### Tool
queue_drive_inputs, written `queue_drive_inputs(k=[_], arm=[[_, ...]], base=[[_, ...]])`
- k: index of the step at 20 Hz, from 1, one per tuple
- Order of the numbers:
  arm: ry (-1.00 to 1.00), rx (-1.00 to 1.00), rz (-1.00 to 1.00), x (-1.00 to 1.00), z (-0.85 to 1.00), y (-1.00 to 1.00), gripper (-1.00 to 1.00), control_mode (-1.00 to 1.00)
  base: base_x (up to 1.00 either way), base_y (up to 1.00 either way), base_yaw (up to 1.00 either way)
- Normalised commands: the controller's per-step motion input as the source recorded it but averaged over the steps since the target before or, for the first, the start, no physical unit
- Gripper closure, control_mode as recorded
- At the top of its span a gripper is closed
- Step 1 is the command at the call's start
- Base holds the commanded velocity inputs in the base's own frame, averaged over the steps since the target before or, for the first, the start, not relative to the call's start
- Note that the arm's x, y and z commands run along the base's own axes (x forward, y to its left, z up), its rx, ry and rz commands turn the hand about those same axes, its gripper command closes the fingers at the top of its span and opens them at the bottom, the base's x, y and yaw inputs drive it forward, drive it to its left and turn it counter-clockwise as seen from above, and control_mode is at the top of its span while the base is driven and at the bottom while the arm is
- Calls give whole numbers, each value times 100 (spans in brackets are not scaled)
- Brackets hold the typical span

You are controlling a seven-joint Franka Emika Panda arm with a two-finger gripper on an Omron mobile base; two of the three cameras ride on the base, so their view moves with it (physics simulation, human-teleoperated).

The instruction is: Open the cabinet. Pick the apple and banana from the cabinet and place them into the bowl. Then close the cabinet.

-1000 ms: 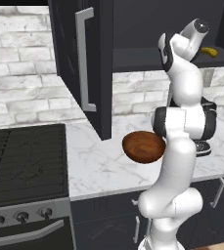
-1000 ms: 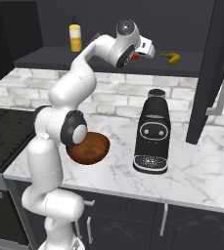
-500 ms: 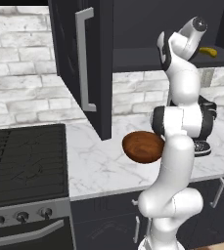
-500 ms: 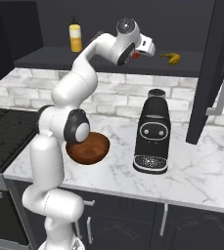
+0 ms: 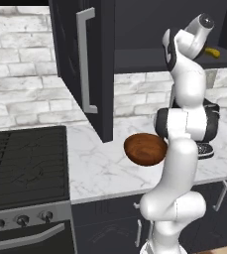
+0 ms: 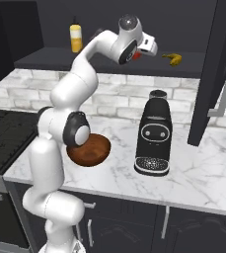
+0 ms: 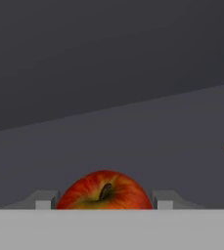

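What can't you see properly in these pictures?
- Apple: in the hand view the grey band cuts off its lower half; whether the jaws touch it cannot be told.
- Banana: in the left base view the arm hides one end of it.
- Bowl: the arm covers part of it in the right base view.

The cabinet (image 5: 83,64) stands wide open, its left door swung out over the desk (image 6: 203,168) and its right door (image 6: 218,69) hanging out past the coffee machine (image 6: 154,133). On the shelf, open floor lies beyond the apple (image 7: 104,191), banana (image 6: 172,59) off to one side, yellow bottle (image 6: 75,39) well clear. The coffee machine crowds the drop beside the bowl (image 6: 88,149).
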Motion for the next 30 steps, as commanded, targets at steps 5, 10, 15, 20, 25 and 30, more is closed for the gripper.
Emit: queue_drive_inputs(k=[5, 10, 15, 20, 25, 30], arm=[[0, 0, 2, -73, -8, 0, 100, -100], [-2, 0, 4, -96, -9, 0, 100, -100], [-5, 0, 5, -100, -4, 0, 100, -100], [-3, 0, 9, -100, -9, 10, 100, -100], [0, -5, 17, -100, -20, 44, 100, -100], [2, -7, 20, -78, -46, 76, 100, -100]], base=[[0, 0, 0], [0, 0, 0], [0, 0, 0], [0, 0, 0], [0, 0, 0], [0, 0, 0]])
